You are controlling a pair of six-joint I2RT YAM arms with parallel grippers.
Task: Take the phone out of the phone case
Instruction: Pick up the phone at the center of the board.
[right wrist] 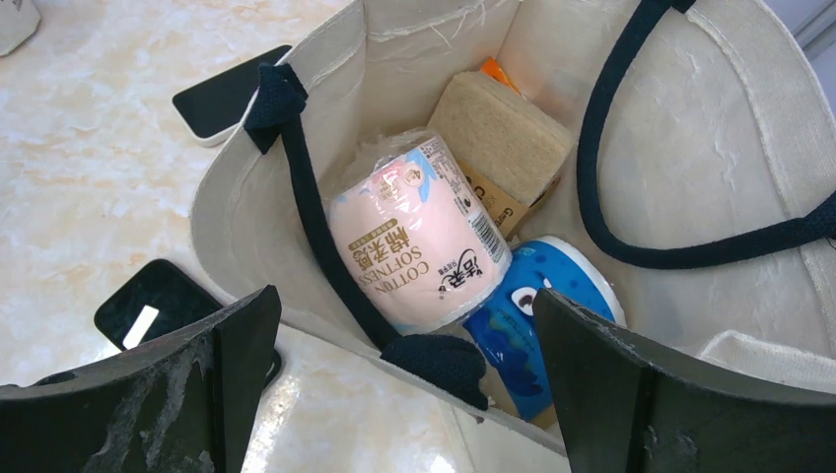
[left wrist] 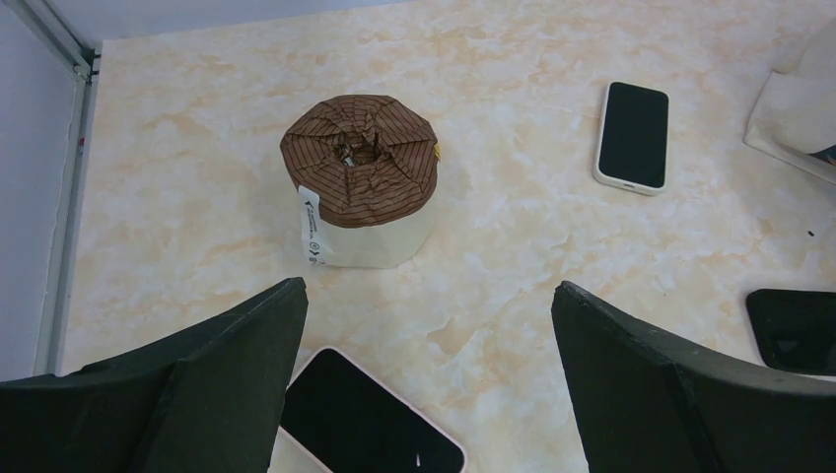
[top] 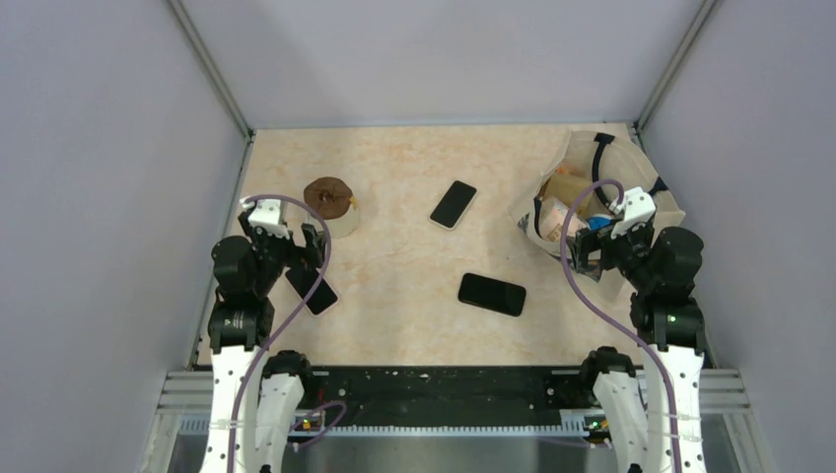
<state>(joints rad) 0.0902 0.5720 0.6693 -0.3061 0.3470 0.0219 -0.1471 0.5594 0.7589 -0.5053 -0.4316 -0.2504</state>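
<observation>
Lying beneath the spread left jaws, partly behind one, is the cased phone point(left wrist: 365, 424) (right jaws equally wide).

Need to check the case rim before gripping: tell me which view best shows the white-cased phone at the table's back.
Left wrist: the white-cased phone lies whole, screen up, pale rim clear. Top external shows it whole but small; right wrist has it partly hidden behind the tote bag.
</observation>
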